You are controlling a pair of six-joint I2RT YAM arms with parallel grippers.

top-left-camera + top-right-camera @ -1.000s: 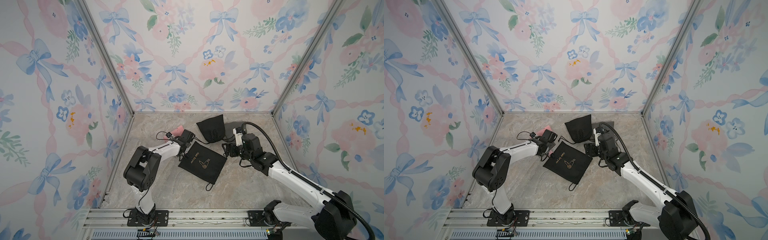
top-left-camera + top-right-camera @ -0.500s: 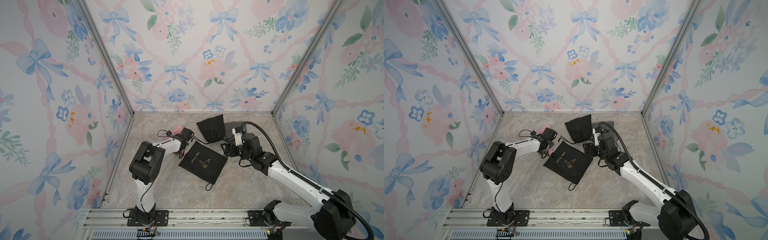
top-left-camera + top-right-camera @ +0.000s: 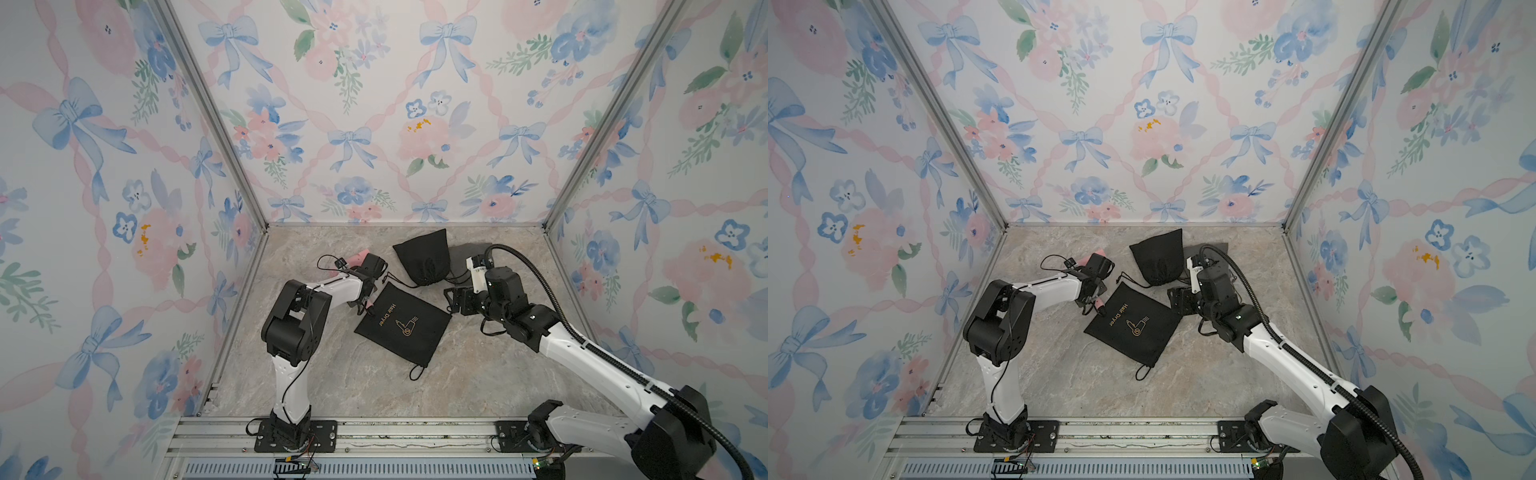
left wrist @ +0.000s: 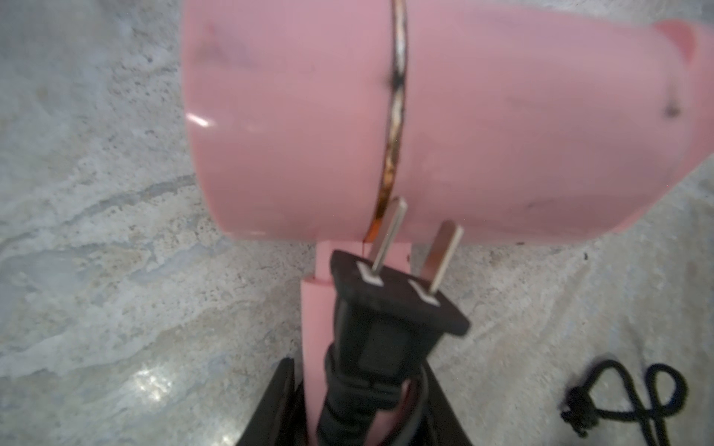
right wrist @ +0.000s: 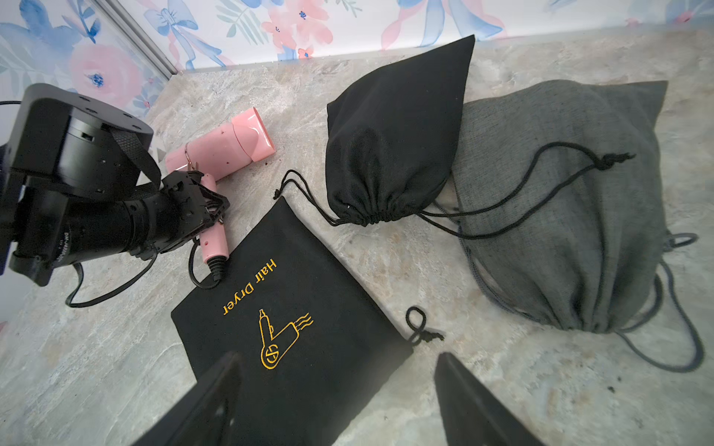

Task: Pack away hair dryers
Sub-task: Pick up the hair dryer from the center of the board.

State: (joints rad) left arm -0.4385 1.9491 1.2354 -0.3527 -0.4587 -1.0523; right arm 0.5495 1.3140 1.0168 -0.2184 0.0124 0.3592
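Note:
A pink hair dryer (image 5: 228, 146) lies on the marble floor at the back left, barrel (image 3: 359, 255) toward the back wall. Its handle end (image 3: 1099, 304) touches the flat black pouch (image 3: 401, 328) printed "Hair Dryer". My left gripper (image 4: 357, 367) is shut on the slim handle and the cord bundled along it, and the black plug (image 4: 402, 309) sticks out just ahead of the jaws. In both top views the left gripper (image 3: 363, 295) hides most of the dryer. My right gripper (image 5: 338, 357) stands open, empty, over the flat pouch's right corner.
A stuffed black drawstring pouch (image 5: 394, 143) and a stuffed grey pouch (image 5: 560, 200) lie side by side at the back, their cords trailing toward the flat pouch. Floral walls close in the floor on three sides. A metal rail (image 3: 374, 432) runs along the front.
My left gripper's jaws have closed in on the pink dryer's handle, and the left arm's elbow has risen. The right arm has not moved.

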